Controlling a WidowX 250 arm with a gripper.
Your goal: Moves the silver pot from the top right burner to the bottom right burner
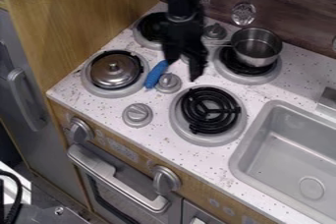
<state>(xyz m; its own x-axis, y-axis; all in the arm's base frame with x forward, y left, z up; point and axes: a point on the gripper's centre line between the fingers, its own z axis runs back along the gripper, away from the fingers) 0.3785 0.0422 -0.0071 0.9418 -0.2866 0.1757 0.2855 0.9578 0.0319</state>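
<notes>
No text, label, brand, number or sign can be read. The wooden front panel (190, 186) bears small pale marks on both sides of the oven's right front knob (166, 180): a cluster up and to the left of that knob, and a few roundish ones down and to the right of it. All are too small to make out, and whether they are letters, numbers or symbols cannot be told.

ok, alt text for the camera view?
Toy stove: silver pot on top right burner, behind bottom right burner; open fingers of black robot arm hang left of pot. Metal lid on bottom left burner, blue object, sink right.
</notes>
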